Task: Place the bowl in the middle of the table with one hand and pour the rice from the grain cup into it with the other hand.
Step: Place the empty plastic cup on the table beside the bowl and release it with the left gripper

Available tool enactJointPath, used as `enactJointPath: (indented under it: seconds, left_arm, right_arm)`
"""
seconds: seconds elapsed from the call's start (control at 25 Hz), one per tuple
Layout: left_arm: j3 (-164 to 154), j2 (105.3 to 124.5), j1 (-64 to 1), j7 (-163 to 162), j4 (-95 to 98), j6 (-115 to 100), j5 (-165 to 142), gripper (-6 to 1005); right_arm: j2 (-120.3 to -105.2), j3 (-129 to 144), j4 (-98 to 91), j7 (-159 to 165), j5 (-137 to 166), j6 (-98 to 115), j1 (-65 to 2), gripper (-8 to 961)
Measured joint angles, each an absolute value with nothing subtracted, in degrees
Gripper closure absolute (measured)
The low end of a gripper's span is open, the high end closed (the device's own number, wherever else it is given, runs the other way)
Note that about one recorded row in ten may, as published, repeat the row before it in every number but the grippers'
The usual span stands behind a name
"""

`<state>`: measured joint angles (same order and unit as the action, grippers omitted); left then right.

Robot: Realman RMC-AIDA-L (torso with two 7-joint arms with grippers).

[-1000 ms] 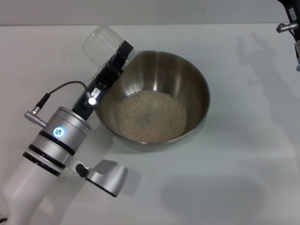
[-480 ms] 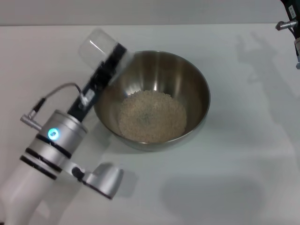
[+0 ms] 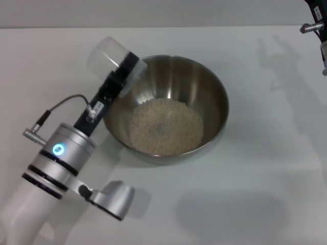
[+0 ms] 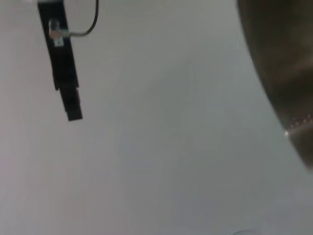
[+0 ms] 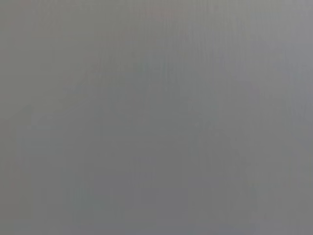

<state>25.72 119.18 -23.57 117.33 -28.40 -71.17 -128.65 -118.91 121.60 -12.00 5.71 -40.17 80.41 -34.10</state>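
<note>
Since half a second ago, your left arm has drawn a little lower and back toward the robot, while the cup has kept much the same place and tilt at the rim of the bowl. Your left tool (image 3: pixel 118 71) is closed around the grain cup (image 3: pixel 107 57), which lies tipped on its side. The cup's base points up and away from the bowl, and its mouth end, hidden behind the tool, sits at the bowl's left rim. The cup looks clear all the way through, with no grains visible inside it.

Your bowl (image 3: pixel 204 84) stands upright near the middle of the surface (image 3: pixel 245 194). The rice (image 3: pixel 166 126) forms a broad, low heap covering the bowl's bottom.

Your left wrist view shows bare white surface, the curved steel wall of the bowl (image 4: pixel 281 63) along one edge, and the right arm's black tool in the distance, with a thin cable at its root.

Your right arm is parked at the far right corner. Only a small part of it reaches into the head view, so you cannot tell how the right tool stands. Your right wrist view shows nothing but flat grey.
</note>
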Motion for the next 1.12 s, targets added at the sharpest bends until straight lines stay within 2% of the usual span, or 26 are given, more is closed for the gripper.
enactJointPath:
  seconds: [0.6,0.76,1.12]
  left_arm:
    - [25.91,119.17,-23.14,109.53,-28.88,-72.75,-129.13,971]
    - [30.39,119.18,-20.74,85.23,-33.38,-74.68,-127.33,971]
    - [36.07,118.94,-20.37,41.50,-32.49,-73.11,-116.57,971]
  right_arm:
    - [-119.01,121.83,-11.71,5.66,-40.17,80.35,-34.03,546]
    - [-119.00,121.80,-11.39,5.64,-40.17,80.33,-34.10,546]
    - [-119.00,121.97,-11.71,5.62,-40.17,80.34,-34.19,546]
